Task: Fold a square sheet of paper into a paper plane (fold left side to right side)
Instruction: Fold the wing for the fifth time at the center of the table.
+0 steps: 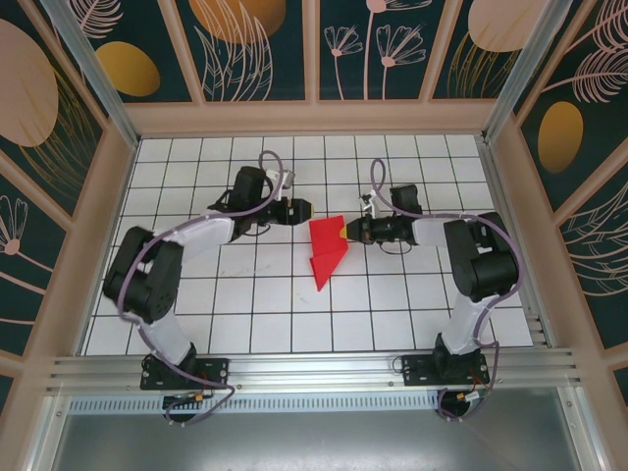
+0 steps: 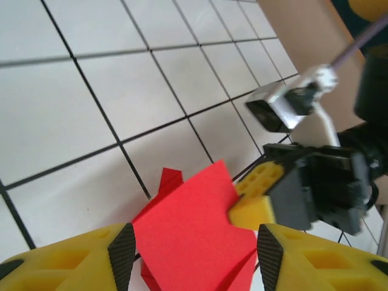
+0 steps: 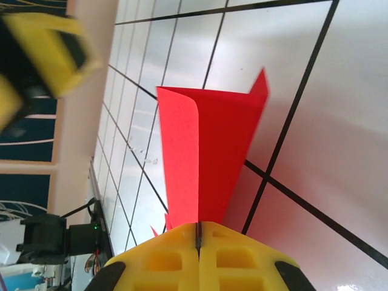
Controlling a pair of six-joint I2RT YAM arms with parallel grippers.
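From the top external view the red paper (image 1: 327, 250) is seen lying near the middle of the white gridded bench (image 1: 196, 304) as a folded wedge, its wide end towards the far wall and its point towards the arm bases. The left pincer (image 1: 302, 209) is seen just beside the paper's far-left corner, and the right pincer (image 1: 351, 233) is seen at the paper's right edge. What this view leaves unclear is supplied by the wrist cameras. In the left wrist view the left pincer (image 2: 195, 251) is shown released, its two yellow fingers standing apart on either side of the red paper (image 2: 194, 224); whether either finger touches the paper cannot be told. Beyond the paper in that view, the right pincer (image 2: 257, 197) is seen with a yellow finger laid on the paper's raised edge, and a small silver camera block (image 2: 282, 106) is seen above it. In the right wrist view the right pincer (image 3: 198, 236) is shown clenched on the red paper (image 3: 209, 151), the sheet's edge running into the seam between the pressed fingers, and a rounded fold is shown standing up off the tiles. The left pincer (image 3: 45, 54) appears there as a yellow blur beyond the paper. Around the paper, the bench is enclosed by dark floral wall panels (image 1: 255, 44).
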